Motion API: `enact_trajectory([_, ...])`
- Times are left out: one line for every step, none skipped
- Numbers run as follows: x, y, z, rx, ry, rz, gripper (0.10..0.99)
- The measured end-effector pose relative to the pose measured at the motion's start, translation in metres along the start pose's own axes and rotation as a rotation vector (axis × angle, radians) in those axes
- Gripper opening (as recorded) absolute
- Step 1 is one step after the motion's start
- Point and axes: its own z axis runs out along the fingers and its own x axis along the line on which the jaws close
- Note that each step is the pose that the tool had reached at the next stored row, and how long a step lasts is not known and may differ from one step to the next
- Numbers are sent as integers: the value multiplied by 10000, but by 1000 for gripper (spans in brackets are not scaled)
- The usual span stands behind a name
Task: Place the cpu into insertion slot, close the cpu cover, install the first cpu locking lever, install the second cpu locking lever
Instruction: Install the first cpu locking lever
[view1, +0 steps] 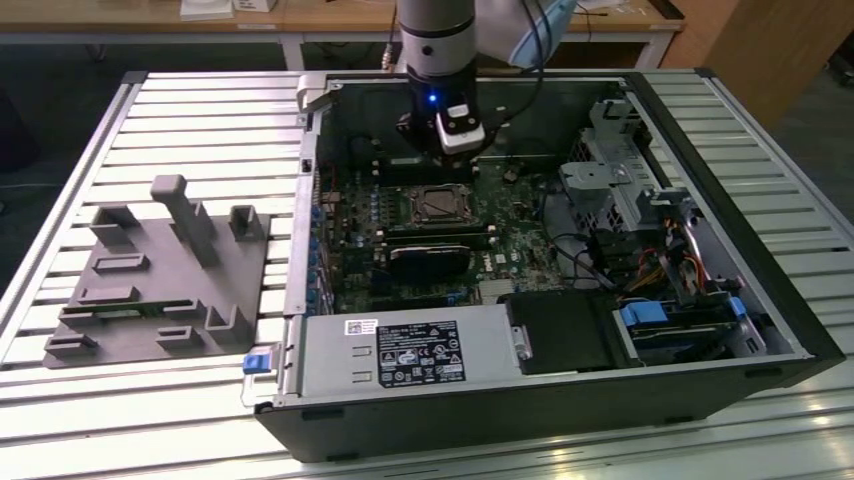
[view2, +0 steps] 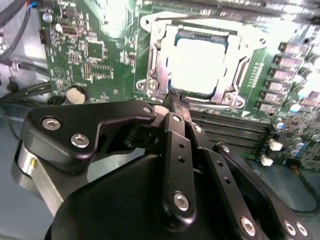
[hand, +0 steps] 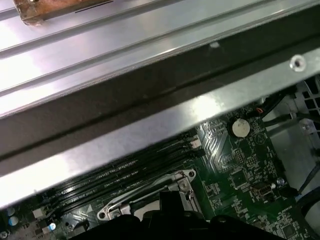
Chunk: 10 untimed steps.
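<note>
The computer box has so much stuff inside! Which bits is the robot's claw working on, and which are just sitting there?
Part of the job:
- cpu, lying in the insertion slot
- cpu cover, the metal frame around it
- claw, right beside the slot

Just sitting there:
- grey plastic holder on the table
- blue drive caddy
- round coin battery
- memory slots
</note>
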Motion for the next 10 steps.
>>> enact_trajectory([-10, -13, 0, 32, 26, -2, 106])
enact_trajectory([-19, -28, 0, 58, 52, -3, 106])
enact_trajectory([-28, -44, 1, 79, 77, -4, 106])
enact_trajectory([-38, -63, 1, 99, 103, -5, 106])
enact_trajectory([-48, -82, 1, 118, 134, -5, 106])
enact_trajectory([-59, -101, 0, 142, 167, -4, 106])
enact_trajectory([-69, -121, 0, 164, 203, -4, 106])
enact_trajectory([-79, -140, 1, 185, 239, -4, 106])
enact_trajectory([-90, -161, 1, 206, 274, -6, 106])
enact_trajectory([-100, -179, 1, 228, 306, -6, 106])
